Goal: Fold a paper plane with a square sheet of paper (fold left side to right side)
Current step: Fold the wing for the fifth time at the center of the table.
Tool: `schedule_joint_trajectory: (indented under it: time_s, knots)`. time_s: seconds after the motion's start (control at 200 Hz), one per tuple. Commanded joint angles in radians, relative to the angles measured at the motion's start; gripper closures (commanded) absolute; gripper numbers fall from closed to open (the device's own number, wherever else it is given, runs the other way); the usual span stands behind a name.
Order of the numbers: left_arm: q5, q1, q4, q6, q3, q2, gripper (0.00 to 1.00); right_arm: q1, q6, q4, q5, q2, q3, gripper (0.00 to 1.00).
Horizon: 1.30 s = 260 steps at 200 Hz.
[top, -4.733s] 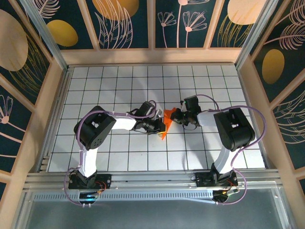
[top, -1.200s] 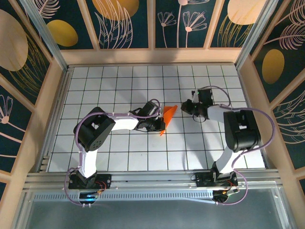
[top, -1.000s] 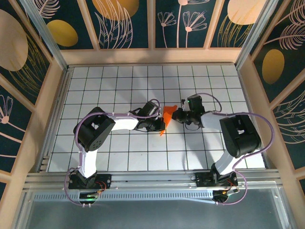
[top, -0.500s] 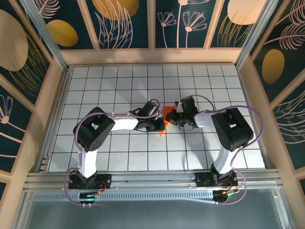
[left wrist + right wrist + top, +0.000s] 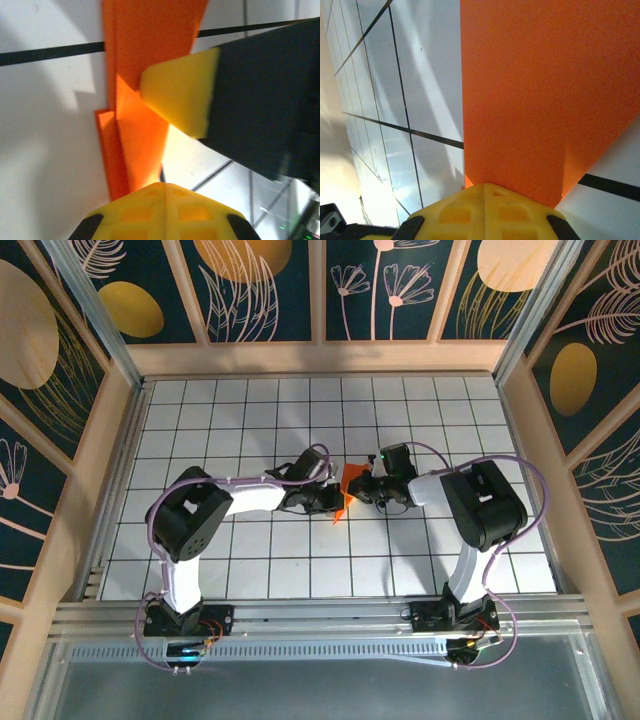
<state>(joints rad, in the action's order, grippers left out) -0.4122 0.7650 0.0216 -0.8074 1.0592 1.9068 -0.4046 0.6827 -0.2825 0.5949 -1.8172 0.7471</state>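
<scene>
Bench [image 5: 200, 430]: white w/ black grid lines, boxed in by wood-framed walls [image 5: 112, 440] w/ dark floral panels [image 5: 270, 280]. An alu rail [image 5: 320, 618] runs along the near edge, by both arm bases. Purple cables [image 5: 172, 496] loop off each arm.

Paper [image 5: 341, 508] sits approx mid-bench, btw the two wrists. L arm [image 5: 250, 498] reaches in from the left and R arm [image 5: 440, 488] from the right, and their heads nearly meet over it. From above most of the paper is covered; an orange tip pokes out toward the near side, plus a bit at the far side.

L wrist cam: paper [image 5: 145, 45] is folded narrow, several layers w/ stepped edges on one side, lying across a grid line. The yellow R pad [image 5: 175, 92], on a black body, touches its top layer. L jaws are closed tight, tips together, and the paper runs right up to them. Can't tell if it's nipped or just pressed.

R wrist cam: paper [image 5: 530, 90] is flat bright orange w/ one straight edge and one slanted corner. R jaws are closed too, tips against the paper.
</scene>
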Motion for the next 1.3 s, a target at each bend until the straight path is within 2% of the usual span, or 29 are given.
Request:
schedule_joint_trajectory:
  time_s: [0.0, 0.145, 0.535, 1.296]
  knots:
    - [-0.078, -0.003, 0.031, -0.048, -0.027, -0.051, 0.99, 0.02, -0.051, 0.105, -0.072, -0.052, -0.031, 1.0]
    - [-0.141, -0.003, 0.073, -0.072, -0.04, -0.034, 1.0, 0.021, -0.069, 0.121, -0.065, -0.073, -0.018, 1.0]
    - [-0.113, -0.003, 0.049, -0.046, -0.036, 0.03, 1.0, 0.019, -0.075, 0.135, -0.075, -0.082, -0.013, 1.0]
    - [-0.156, -0.003, 0.121, -0.078, -0.08, 0.052, 1.0, 0.019, -0.084, 0.156, -0.09, -0.098, 0.0, 1.0]
